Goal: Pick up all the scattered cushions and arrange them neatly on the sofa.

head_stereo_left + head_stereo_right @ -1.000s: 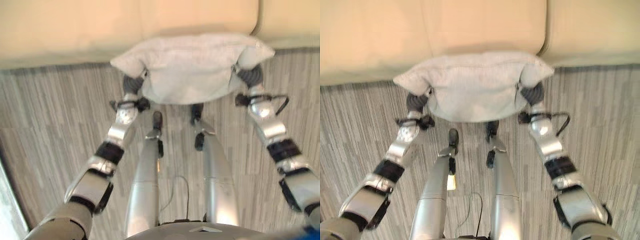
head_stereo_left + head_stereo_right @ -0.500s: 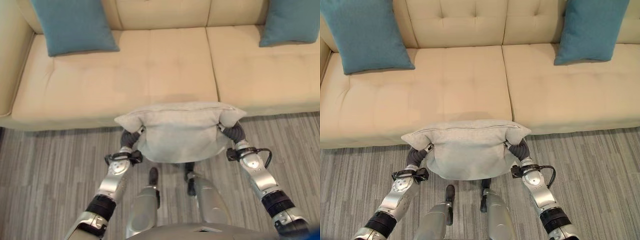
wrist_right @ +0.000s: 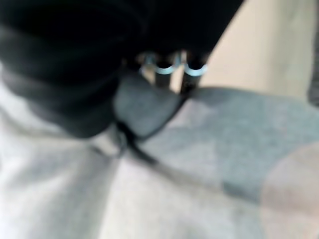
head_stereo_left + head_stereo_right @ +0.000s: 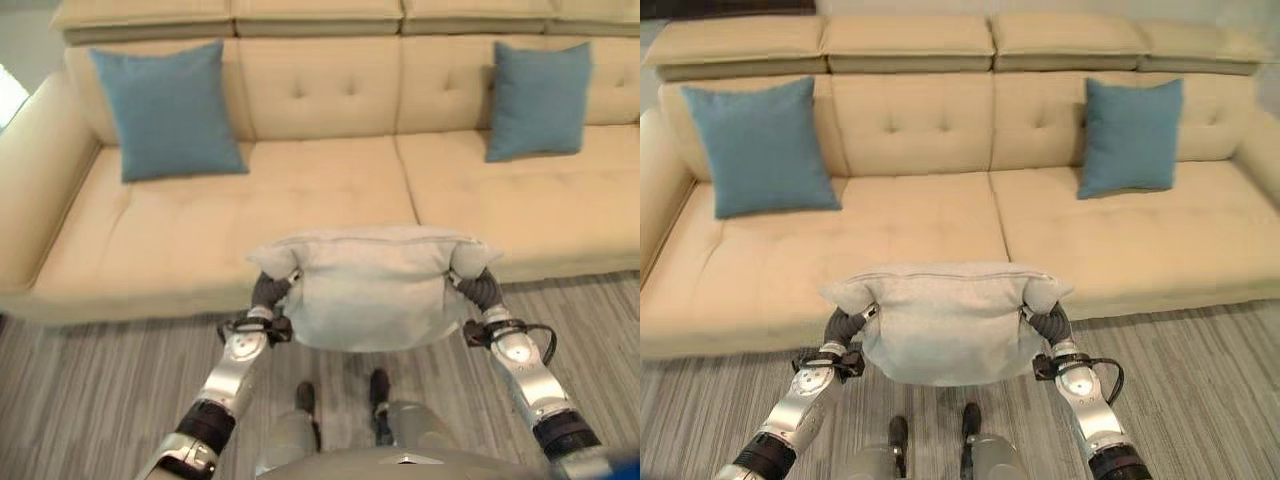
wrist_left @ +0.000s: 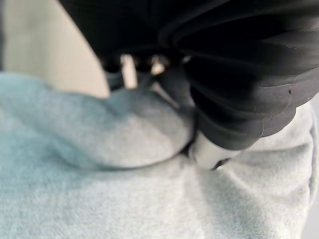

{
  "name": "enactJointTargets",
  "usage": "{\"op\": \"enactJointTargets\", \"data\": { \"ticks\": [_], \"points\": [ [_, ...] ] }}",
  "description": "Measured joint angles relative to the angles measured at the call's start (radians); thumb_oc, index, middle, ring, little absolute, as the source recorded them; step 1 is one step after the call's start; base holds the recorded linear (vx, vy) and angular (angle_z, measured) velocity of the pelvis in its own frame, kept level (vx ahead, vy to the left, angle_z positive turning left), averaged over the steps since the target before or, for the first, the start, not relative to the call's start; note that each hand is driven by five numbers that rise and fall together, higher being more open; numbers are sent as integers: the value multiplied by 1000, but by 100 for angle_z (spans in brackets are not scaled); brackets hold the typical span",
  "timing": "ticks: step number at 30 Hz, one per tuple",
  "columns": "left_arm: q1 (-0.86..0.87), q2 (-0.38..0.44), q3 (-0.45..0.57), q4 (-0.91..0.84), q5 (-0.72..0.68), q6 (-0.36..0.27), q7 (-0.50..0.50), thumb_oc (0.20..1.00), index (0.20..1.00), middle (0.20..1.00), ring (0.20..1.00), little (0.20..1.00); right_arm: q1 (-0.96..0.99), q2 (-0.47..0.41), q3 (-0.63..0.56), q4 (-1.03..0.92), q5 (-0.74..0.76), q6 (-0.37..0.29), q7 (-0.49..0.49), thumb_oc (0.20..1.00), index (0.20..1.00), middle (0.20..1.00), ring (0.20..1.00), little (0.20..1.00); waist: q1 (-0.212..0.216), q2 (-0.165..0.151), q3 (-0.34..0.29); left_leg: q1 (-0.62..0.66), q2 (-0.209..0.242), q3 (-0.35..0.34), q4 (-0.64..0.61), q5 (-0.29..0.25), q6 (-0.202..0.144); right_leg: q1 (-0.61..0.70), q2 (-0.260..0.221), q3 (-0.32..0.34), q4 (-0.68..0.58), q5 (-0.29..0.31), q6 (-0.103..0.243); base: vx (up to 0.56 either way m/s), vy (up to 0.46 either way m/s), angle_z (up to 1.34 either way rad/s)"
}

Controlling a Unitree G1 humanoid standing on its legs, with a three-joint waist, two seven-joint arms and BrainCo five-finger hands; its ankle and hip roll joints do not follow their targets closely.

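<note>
Wrist-view fingers (image 5: 128, 69) in grey cushion (image 4: 372, 285)

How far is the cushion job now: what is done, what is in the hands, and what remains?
Two blue cushions already stand against the sofa backrest. The grey cushion is in hand, held at each end by the left hand and right hand, in front of the seat. It is not yet placed.

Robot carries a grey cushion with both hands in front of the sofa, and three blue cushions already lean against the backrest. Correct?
Not quite: two blue cushions lean against the backrest, as the right eye view shows, the left blue cushion and the right blue cushion. The rest holds: the grey cushion is held by the left robot hand and the right robot hand in front of the sofa.
</note>
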Motion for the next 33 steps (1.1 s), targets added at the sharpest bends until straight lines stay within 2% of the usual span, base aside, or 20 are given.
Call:
{"op": "enactJointTargets", "data": {
  "ticks": [1,2,3,5,7,9,10,11,12,13,15,17,18,21,23,26,27,29,30,33],
  "points": [
    [8,-2,0,-1,0,0,-1,200,200,200,200,200,14,-2,0,0,0,2,0,200,200,200,200,200,-9,9,-3,8,0,4,-1,-8,11,0,-13,1,56,-20,8,123,172,-39],
    [15,4,-1,-5,1,0,-3,200,200,200,200,200,27,-4,2,-1,-1,3,1,200,200,200,200,200,-7,2,-8,30,-14,16,-13,-4,29,-5,-34,-1,149,-24,41,132,170,-33],
    [16,12,0,-5,1,0,-5,200,200,200,200,200,25,-3,3,-1,-1,4,2,200,200,200,200,200,4,-8,-9,42,-27,38,-20,-4,31,-32,-46,14,198,-32,57,135,149,-41],
    [17,16,-1,-5,2,4,-9,200,200,200,200,200,20,-5,4,-6,-1,4,2,200,200,200,200,200,-2,6,5,68,-40,59,-32,0,39,-78,-69,0,303,-21,73,158,121,-27],
    [20,17,7,-5,26,4,-9,200,200,200,200,200,24,-5,12,-7,-2,10,3,200,200,200,200,200,1,9,6,108,-45,84,-60,-3,45,-81,-92,-26,316,-19,74,181,39,-36],
    [20,26,34,-5,35,3,-9,200,200,200,200,200,9,-4,36,-7,-2,10,5,200,200,200,200,200,13,11,7,132,-50,124,-100,-8,36,-86,-135,-130,249,-27,62,303,-102,-63],
    [20,28,40,-5,36,3,-10,200,200,200,200,200,4,-4,43,-7,-2,10,6,200,200,200,200,200,12,13,7,133,-50,129,-106,-8,35,-90,-138,-145,217,-25,62,242,-98,-51],
    [18,24,56,-5,36,3,-10,200,200,200,200,200,-3,-4,50,-7,-3,11,20,200,200,200,200,200,1,15,9,133,-46,134,-124,-1,34,-105,-119,-147,82,-10,81,291,-171,-11],
    [16,28,55,-4,37,3,-11,200,200,200,200,200,-3,-6,49,-6,-3,16,22,200,200,200,200,200,-18,7,10,140,-47,129,-128,4,28,-99,-98,-120,-31,33,83,313,-203,14],
    [18,16,55,-3,38,3,-14,200,200,200,200,200,1,-6,46,-6,-2,16,21,200,200,200,200,200,-27,1,8,150,-50,113,-126,-10,8,-84,-87,-116,-66,63,79,371,-247,65],
    [29,-9,43,-3,40,7,-17,200,200,200,200,200,24,-21,31,-3,-3,17,21,200,200,200,200,200,-32,7,6,194,-33,65,-127,-29,-25,-3,-45,-92,-136,155,24,216,-164,66],
    [42,-24,42,-6,40,7,-26,200,200,200,200,200,30,-40,25,-4,-3,18,24,200,200,200,200,200,-19,38,-9,198,23,36,-103,-45,-62,37,10,-116,-164,150,-14,166,-202,39],
    [40,-25,42,-6,40,7,-29,200,200,200,200,200,27,-42,21,-4,-4,18,26,200,200,200,200,200,-18,38,-9,181,32,30,-62,-42,-72,56,18,-132,-181,144,-25,124,-206,37],
    [39,-35,34,-5,38,7,-39,200,200,200,200,200,25,-43,-1,-9,-1,18,24,200,200,200,200,200,-20,21,-6,45,46,6,227,-29,-98,104,9,-172,-195,113,-70,117,-139,45],
    [45,-38,33,-6,37,7,-39,200,200,200,200,200,27,-42,1,-16,0,18,20,200,200,200,200,200,-9,4,2,-21,54,-12,340,-35,-133,161,19,-185,-220,87,-100,213,-45,17],
    [38,-30,36,-24,38,6,-36,200,200,200,200,200,16,-41,0,-30,0,17,15,200,200,200,200,200,4,1,3,-56,31,-19,137,-26,-126,172,46,-181,-251,85,-94,153,14,-6],
    [39,-28,39,-24,37,6,-35,200,200,200,200,200,16,-41,3,-30,0,17,14,200,200,200,200,200,5,1,3,-63,28,-21,71,-12,-117,180,61,-182,-251,86,-94,207,52,-18],
    [39,-21,38,-24,38,6,-36,200,200,200,200,200,21,-38,10,-29,0,17,10,200,200,200,200,200,5,-6,6,-73,31,-15,-18,27,-125,199,85,-179,-252,63,-74,231,72,-12],
    [36,-22,38,-24,38,6,-36,200,200,200,200,200,21,-37,10,-29,0,17,6,200,200,200,200,200,3,-15,11,-82,32,-4,-65,57,-128,207,95,-175,-252,48,-81,224,88,-15],
    [48,-23,37,-24,38,11,-37,200,200,200,200,200,25,-36,8,-29,0,17,6,200,200,200,200,200,2,-19,16,-66,48,35,-90,97,-103,240,123,-156,-252,30,-93,218,146,-31]
  ]
}}
